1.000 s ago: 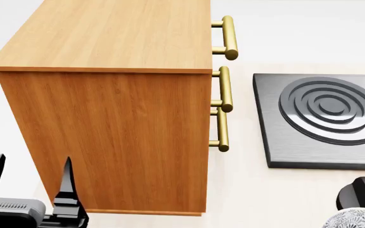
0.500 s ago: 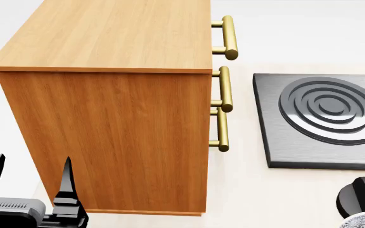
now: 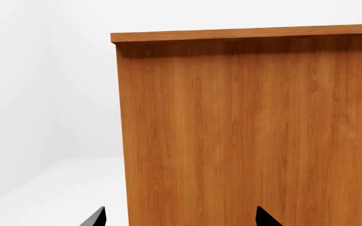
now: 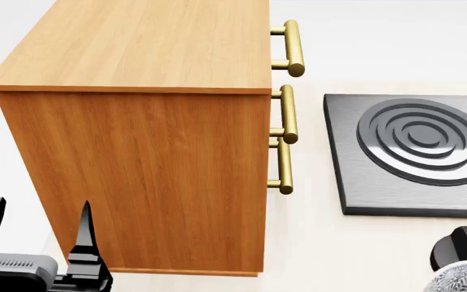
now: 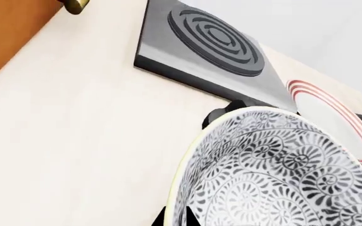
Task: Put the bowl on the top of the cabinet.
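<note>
The left gripper (image 4: pixel 37 228) stands at seven o'clock, black fingers spread wide, empty. At five o'clock the deep white grey-flowered ceramic bowl (image 4: pixel 466 276) peeks in; the right gripper (image 5: pixel 176 219) pinches its rim. Beyond: the tall orange-brown wood cabinet (image 4: pixel 148 152), and the dark grey ringed hob slab (image 4: pixel 416 152) at three o'clock.

We see the bowl (image 5: pixel 275 174), deep and white with a dense dark grey floral pattern, tilted at the head view's lower right corner (image 4: pixel 464 277) (mostly cropped there). The cabinet (image 4: pixel 148 146), orange-brown wood, stands upright well apart, its top bare.
</note>
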Robot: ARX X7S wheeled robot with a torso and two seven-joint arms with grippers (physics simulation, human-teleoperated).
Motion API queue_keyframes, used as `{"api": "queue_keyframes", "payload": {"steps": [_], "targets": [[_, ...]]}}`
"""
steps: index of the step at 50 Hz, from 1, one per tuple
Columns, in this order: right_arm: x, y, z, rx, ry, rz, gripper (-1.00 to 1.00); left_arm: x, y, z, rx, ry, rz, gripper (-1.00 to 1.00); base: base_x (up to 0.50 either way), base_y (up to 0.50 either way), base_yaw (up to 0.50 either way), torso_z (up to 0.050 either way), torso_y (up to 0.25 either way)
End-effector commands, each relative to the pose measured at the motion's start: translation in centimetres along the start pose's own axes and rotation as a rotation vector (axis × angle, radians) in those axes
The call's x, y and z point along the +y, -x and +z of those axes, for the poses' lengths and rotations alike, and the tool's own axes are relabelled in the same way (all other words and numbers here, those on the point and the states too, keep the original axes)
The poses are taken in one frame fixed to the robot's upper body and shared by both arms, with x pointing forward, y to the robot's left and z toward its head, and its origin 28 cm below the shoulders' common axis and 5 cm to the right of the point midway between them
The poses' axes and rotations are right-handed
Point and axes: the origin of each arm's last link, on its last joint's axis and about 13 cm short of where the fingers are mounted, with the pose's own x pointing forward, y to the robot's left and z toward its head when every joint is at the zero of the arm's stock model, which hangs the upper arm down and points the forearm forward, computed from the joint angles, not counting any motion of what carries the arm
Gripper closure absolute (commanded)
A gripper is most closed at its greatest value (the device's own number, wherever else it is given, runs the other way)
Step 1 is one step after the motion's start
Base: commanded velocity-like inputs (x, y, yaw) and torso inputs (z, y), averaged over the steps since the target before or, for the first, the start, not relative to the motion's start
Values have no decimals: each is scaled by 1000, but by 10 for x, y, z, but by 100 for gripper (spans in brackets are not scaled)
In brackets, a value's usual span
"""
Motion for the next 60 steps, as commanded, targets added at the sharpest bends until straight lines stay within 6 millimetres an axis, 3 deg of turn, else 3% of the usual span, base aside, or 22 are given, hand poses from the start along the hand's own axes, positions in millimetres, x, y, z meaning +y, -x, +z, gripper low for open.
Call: {"api": "queue_keyframes", "payload": {"steps": [1, 6, 17, 20, 31, 36, 38, 42, 43, 48, 52, 60], "targets": [[-16, 5, 32, -114, -14, -52, 100, 0, 0, 0, -1, 1, 1, -100, 0, 0, 0, 0, 0], [-27, 13, 65, -220, -33, -75, 100, 0, 0, 2, -3, 2, 1, -100, 0, 0, 0, 0, 0], [-26, 15, 89, -303, -49, -56, 100, 1, -2, -1, 4, 0, 5, -100, 0, 0, 0, 0, 0], [-32, 18, 110, -366, -56, -57, 100, 0, -2, -3, 10, -1, 2, -100, 0, 0, 0, 0, 3], [-53, 35, 204, -575, -74, -54, 100, 1, -1, -7, 18, 4, 3, -100, 0, 0, 0, 0, 0], [-62, 53, 256, -658, -69, -9, 100, 1, 0, -9, 23, 5, 6, -100, 0, 0, 0, 0, 0], [-67, 66, 288, -693, -68, 29, 100, 1, 0, -10, 25, 8, 5, -100, 0, 0, 0, 0, 5], [-70, 79, 331, -734, -57, 37, 100, 1, 0, -9, 24, 13, 6, -100, 0, 0, 0, 0, 0], [-70, 78, 332, -734, -57, 37, 100, 1, 0, -9, 24, 13, 6, -100, 0, 0, 0, 0, 0], [-75, 90, 382, -777, -70, 26, 100, 3, 0, -7, 19, 17, 9, -100, 0, 0, 0, 0, 0], [-75, 98, 411, -801, -60, 13, 100, 4, -1, -6, 17, 18, 8, -100, 0, 0, 0, 0, 0], [-57, 104, 451, -855, -11, -12, 100, 4, 0, -6, 16, 17, 6, -100, 0, 0, 0, 0, 1]]}}
